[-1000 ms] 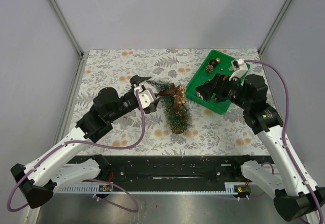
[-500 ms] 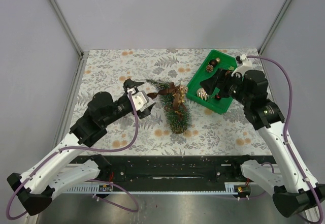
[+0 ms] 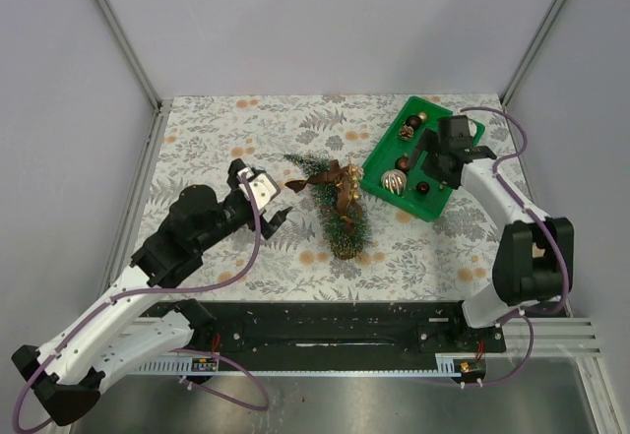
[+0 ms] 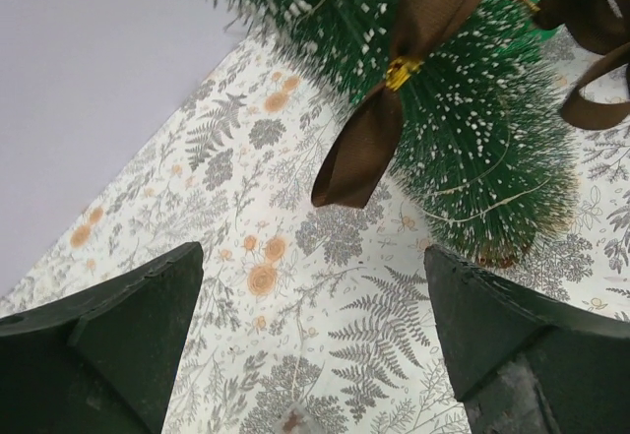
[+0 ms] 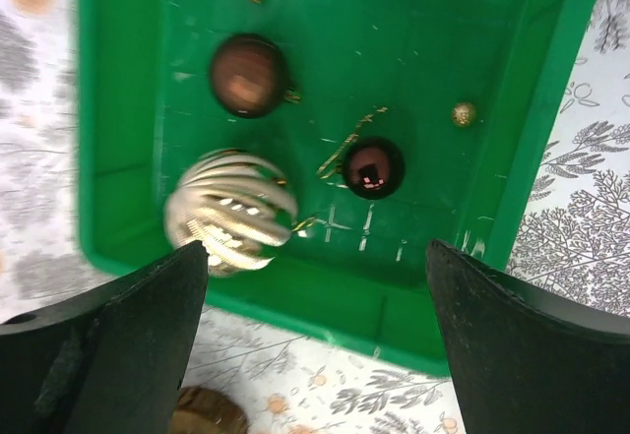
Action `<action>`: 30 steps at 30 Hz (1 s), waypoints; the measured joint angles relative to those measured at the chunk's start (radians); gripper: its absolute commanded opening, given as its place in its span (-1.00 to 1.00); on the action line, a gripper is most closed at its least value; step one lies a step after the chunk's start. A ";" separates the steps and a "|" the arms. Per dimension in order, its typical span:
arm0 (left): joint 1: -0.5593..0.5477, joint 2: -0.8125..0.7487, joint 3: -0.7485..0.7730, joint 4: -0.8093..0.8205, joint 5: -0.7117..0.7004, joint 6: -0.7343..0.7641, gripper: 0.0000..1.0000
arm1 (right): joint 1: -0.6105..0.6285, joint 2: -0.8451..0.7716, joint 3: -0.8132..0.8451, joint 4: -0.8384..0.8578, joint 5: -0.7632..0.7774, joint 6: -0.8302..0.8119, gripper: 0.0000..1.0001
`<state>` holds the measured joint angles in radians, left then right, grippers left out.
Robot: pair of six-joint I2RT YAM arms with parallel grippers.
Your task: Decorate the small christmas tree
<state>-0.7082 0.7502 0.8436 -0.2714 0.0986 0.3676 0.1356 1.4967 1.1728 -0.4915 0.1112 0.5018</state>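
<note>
The small christmas tree (image 3: 333,208) lies on its side mid-table, tip toward the back left, wooden base toward me. A brown ribbon (image 3: 333,172) and gold bells (image 3: 346,191) sit on it. My left gripper (image 3: 268,198) is open just left of the tree, touching nothing; its wrist view shows the tree (image 4: 492,158) and ribbon (image 4: 369,154) beyond the left gripper (image 4: 310,286). My right gripper (image 3: 430,158) hangs open and empty over the green tray (image 3: 378,164). Under the right gripper (image 5: 315,277) lie a silver spiral ornament (image 5: 231,213), a matte brown ball (image 5: 248,75) and a shiny dark ball (image 5: 372,166).
More ornaments (image 3: 411,125) sit in the tray's far corner, and small gold beads (image 5: 463,113) lie on its floor. The patterned tablecloth (image 3: 217,129) covers the table. Grey walls and metal posts close in the back and both sides.
My left gripper drew back leftward from the tree and opened wider. My right gripper came down toward the tray's right side, uncovering the silver ornament.
</note>
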 measured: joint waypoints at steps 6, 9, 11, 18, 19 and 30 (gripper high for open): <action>0.012 -0.009 -0.029 -0.007 -0.034 -0.065 0.98 | 0.000 0.190 0.017 0.000 0.030 -0.035 0.92; 0.014 -0.008 -0.039 -0.009 -0.039 -0.088 0.98 | 0.000 0.224 0.026 -0.003 0.051 -0.055 0.89; 0.015 -0.008 -0.044 -0.004 -0.040 -0.099 0.98 | 0.000 0.247 0.047 -0.004 0.070 -0.072 0.85; 0.016 0.014 -0.050 0.021 -0.043 -0.114 0.98 | 0.000 0.372 0.134 -0.002 0.112 -0.110 0.53; 0.016 0.015 -0.050 0.024 -0.043 -0.114 0.98 | 0.000 0.387 0.142 -0.002 0.113 -0.113 0.49; 0.016 0.016 -0.052 0.041 -0.042 -0.114 0.98 | 0.000 0.452 0.161 -0.008 0.108 -0.123 0.37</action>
<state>-0.6922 0.7658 0.7914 -0.2302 0.0563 0.2539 0.1352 1.9488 1.3342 -0.4999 0.2188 0.3786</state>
